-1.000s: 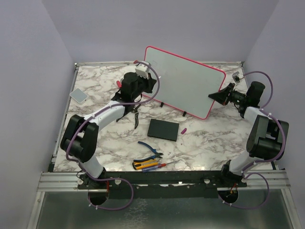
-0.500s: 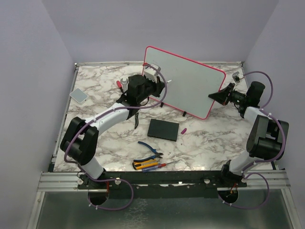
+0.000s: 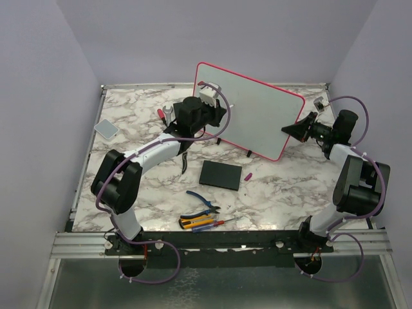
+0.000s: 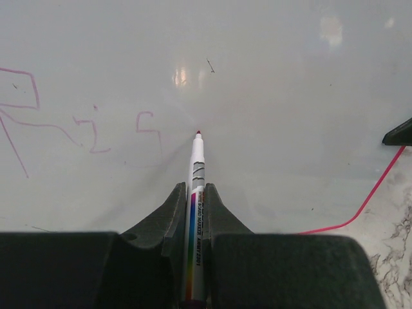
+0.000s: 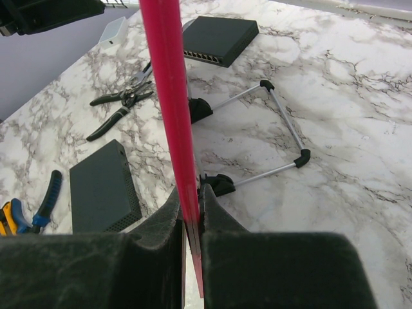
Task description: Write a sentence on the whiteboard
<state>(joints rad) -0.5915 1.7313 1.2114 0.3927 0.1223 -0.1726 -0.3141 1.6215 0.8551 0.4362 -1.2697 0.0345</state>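
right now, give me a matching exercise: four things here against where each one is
Things:
1. marker
2. whiteboard
3. black slab
4. grey pad

Places:
A. lying flat on the table in front of the board
B. by the table's left edge
C. clamped in the left gripper, pointing at the board
D. red frame pinched by the right gripper

Pairs: 1-C, 2-D, 3-A, 4-B

Pale lilac walls (image 3: 38, 77) enclose a marble-patterned table (image 3: 283, 187), with an aluminium rail (image 3: 84, 244) along its near edge.
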